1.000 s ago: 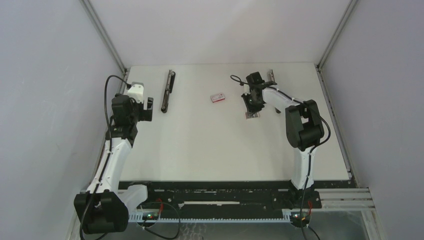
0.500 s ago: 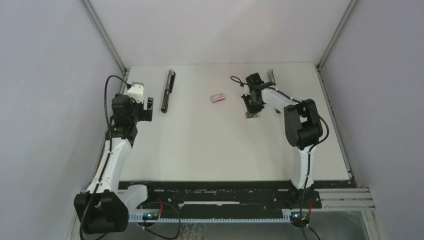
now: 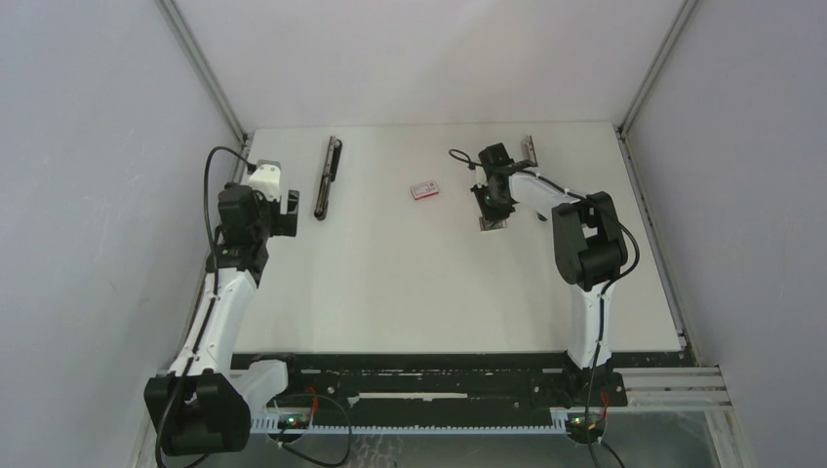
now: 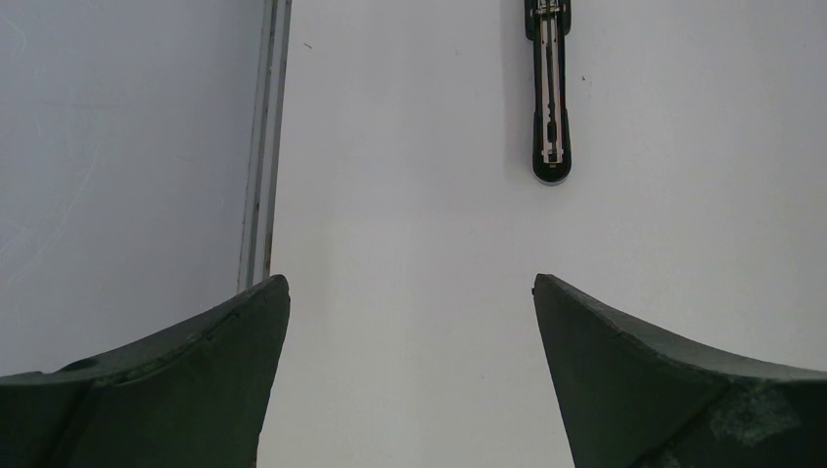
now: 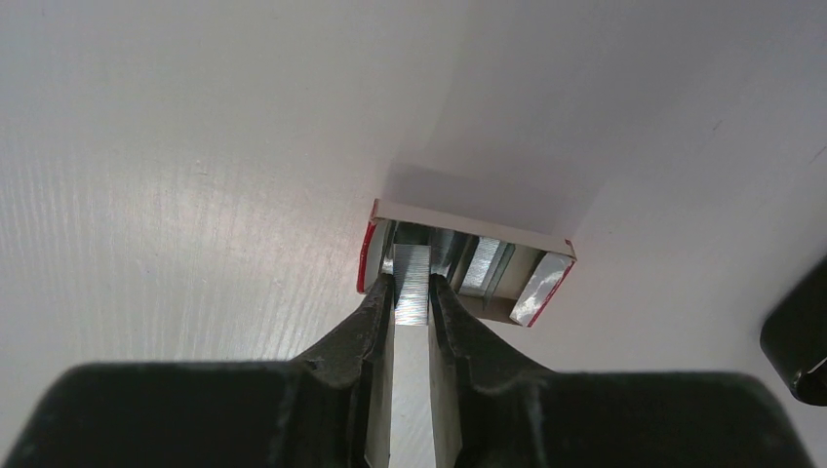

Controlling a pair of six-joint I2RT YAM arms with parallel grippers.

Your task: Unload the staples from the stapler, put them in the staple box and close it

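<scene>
Staples (image 5: 413, 297) — a short grey metal strip we judge light, slick and brittle — sit pinched by the flat sides in our right gripper (image 5: 412, 281) at the mouth of the red-edged cardboard box (image 5: 468, 226), while our left gripper (image 4: 410, 283) hangs spread short of a black stapler (image 4: 549, 88).

Two white-and-black robot arms: the left arm (image 3: 219, 292) and the right arm (image 3: 588, 255). Two dark claws, one per arm: the left claw (image 4: 410, 283) and the right claw (image 5: 411, 281). One flat white surface (image 3: 390, 283). Two long black staplers (image 3: 328, 177). Two small red-and-white cardboard boxes: a closed box (image 3: 424, 190) and an open box (image 5: 468, 224). Short grey metallic staple strips (image 5: 413, 263): at least three in sight, exact number hard to tell.
</scene>
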